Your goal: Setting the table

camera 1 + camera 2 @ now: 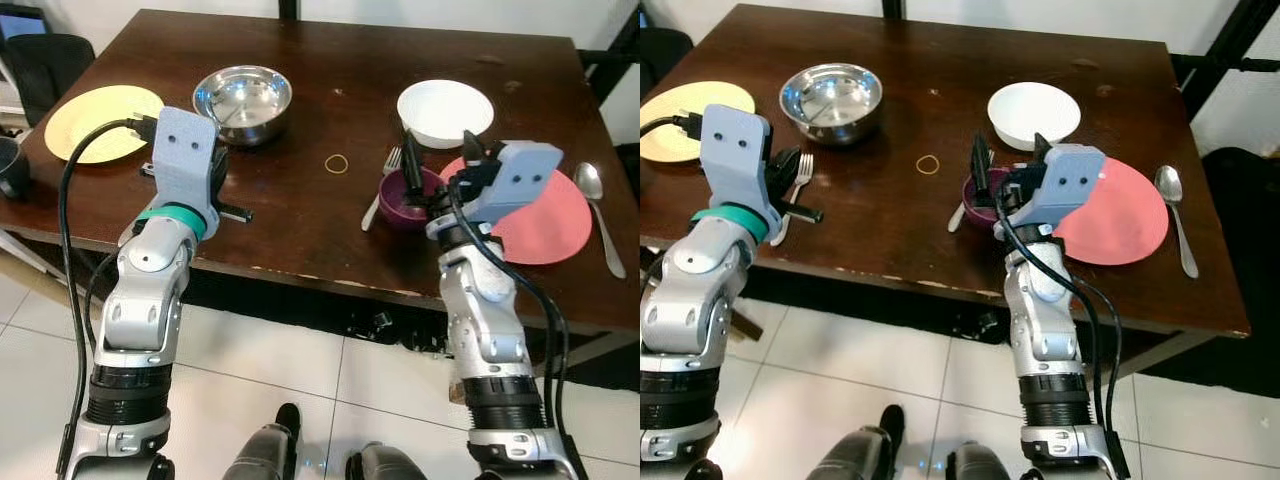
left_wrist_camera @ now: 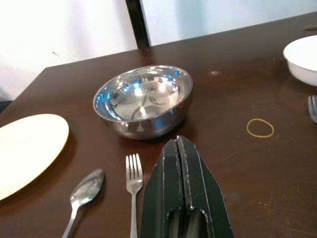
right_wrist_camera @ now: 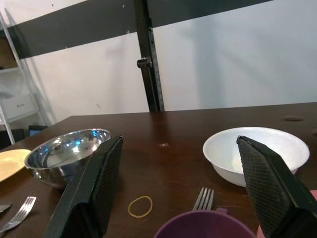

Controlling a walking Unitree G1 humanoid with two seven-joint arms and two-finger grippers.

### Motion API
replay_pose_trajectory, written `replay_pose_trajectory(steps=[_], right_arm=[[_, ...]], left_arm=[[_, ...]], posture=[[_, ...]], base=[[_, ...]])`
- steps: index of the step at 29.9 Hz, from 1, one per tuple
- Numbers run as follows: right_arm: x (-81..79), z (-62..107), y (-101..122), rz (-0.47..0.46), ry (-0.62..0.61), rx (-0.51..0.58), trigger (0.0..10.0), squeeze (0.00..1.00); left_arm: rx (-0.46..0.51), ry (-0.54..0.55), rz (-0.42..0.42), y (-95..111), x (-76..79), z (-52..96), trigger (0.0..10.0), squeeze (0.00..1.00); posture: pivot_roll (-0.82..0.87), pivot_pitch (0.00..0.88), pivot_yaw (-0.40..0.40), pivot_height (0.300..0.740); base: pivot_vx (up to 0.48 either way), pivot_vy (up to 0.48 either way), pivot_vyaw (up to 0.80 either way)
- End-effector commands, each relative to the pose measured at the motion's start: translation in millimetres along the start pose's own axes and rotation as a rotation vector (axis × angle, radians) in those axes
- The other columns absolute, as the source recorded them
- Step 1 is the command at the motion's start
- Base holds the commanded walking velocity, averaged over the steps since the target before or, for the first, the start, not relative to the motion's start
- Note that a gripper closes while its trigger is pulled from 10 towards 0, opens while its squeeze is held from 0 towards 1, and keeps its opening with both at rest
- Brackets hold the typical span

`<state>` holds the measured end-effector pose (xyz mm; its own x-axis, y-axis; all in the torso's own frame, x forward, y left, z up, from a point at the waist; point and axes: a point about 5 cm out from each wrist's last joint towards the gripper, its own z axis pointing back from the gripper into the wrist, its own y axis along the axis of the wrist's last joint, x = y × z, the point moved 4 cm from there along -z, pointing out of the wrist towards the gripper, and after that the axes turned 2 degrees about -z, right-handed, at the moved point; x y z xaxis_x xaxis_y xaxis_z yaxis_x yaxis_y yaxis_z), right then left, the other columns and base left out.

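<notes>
I had the table (image 1: 320,230) before me, dark wood, and placed everything by the purple cup (image 1: 408,198) near its front edge; the pink plate (image 1: 545,225) lay just right of the cup, touching or nearly so, and the yellow plate (image 1: 100,120) lay far to its left by the table's left edge; the steel bowl (image 1: 243,102) sat behind and well left of the cup, the white bowl (image 1: 445,112) just behind it; my right gripper (image 1: 437,160) hovered over the cup, its fingers wide apart, one above the cup's left rim and one toward the pink plate; my left gripper (image 2: 182,198) was well left of the cup, in front of the steel bowl, fingers pressed together with nothing between them; a spoon (image 1: 598,215) lay beyond the pink plate; a fork (image 1: 383,185) lay against the cup's left side; a second fork (image 2: 132,191) and spoon (image 2: 84,196) lay beside the left gripper; a rubber band (image 1: 338,162) lay between cup and steel bowl.
</notes>
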<state>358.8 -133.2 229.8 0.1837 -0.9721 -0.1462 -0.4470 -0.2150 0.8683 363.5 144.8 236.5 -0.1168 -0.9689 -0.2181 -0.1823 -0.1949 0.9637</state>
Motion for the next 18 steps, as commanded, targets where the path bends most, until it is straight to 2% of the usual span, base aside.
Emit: replay_pose_trajectory(steps=[1,9,13,18], right_arm=[[-1.8,3.2,-6.2,-0.012,-0.001,-0.025,10.0,0.0],[-3.5,3.7,-7.3,-0.014,0.001,-0.027,10.0,0.0],[-3.7,3.9,-7.7,-0.013,0.001,-0.029,10.0,0.0],[-3.5,3.8,-7.4,-0.01,0.0,-0.028,10.0,0.0]], left_arm=[[0.003,-0.006,0.017,-1.1,1.9,-1.0,10.0,0.0],[-0.001,-0.024,0.02,-2.2,8.3,-5.4,10.0,0.0],[0.019,-0.015,-0.013,-1.7,10.6,-7.9,10.0,0.0],[0.03,-0.022,-0.016,-0.4,12.5,-8.2,10.0,0.0]], posture=[[0.0,0.103,0.087,0.74],[0.0,0.105,0.089,0.74],[-0.01,0.108,0.09,0.74],[-0.01,0.109,0.089,0.74]], base=[[0.0,0.0,0.0],[0.0,0.0,0.0],[0.394,0.0,0.0],[0.469,0.0,0.0]])
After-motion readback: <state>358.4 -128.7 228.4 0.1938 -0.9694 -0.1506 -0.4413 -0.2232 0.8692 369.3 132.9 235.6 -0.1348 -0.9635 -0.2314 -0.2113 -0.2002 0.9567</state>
